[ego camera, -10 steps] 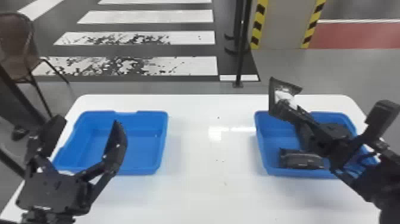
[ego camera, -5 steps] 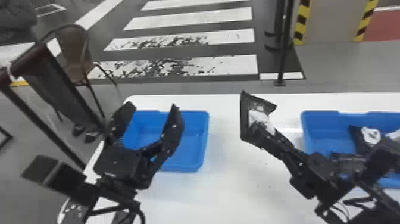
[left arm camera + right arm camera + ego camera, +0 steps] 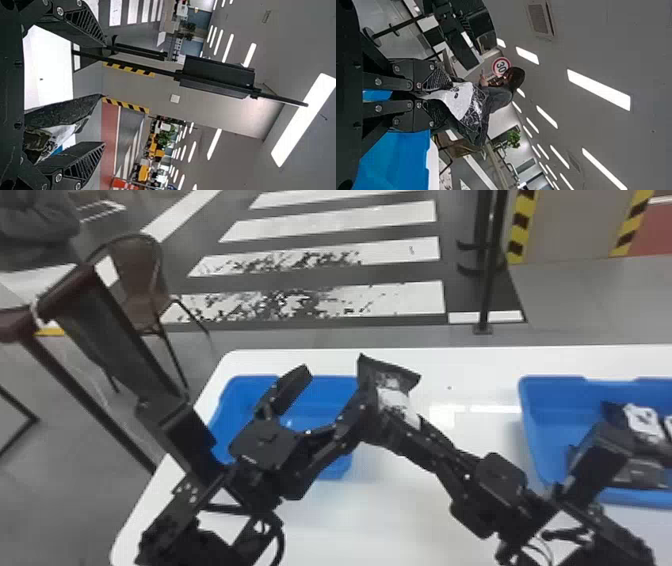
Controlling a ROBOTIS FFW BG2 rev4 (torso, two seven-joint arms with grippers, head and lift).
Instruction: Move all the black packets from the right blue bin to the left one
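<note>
Right gripper (image 3: 448, 99) has a packet (image 3: 395, 397) pinched just beside one finger of the wide-open left gripper (image 3: 105, 93). If they're swapping, an off-centre grab could dump it on the counter (image 3: 400, 515) imo.

Ceiling strip lights (image 3: 304, 118) brighten the room

The strips glare white against a duller grey ceiling (image 3: 558, 51) in both wrist views. In the head view, the white tabletop (image 3: 490, 365) is bright, with hard-edged pale reflections between the left blue bin (image 3: 232, 390) and right blue bin (image 3: 530, 415) — and small glints mark the glossy black packet (image 3: 472, 114) in the right wrist view.
</note>
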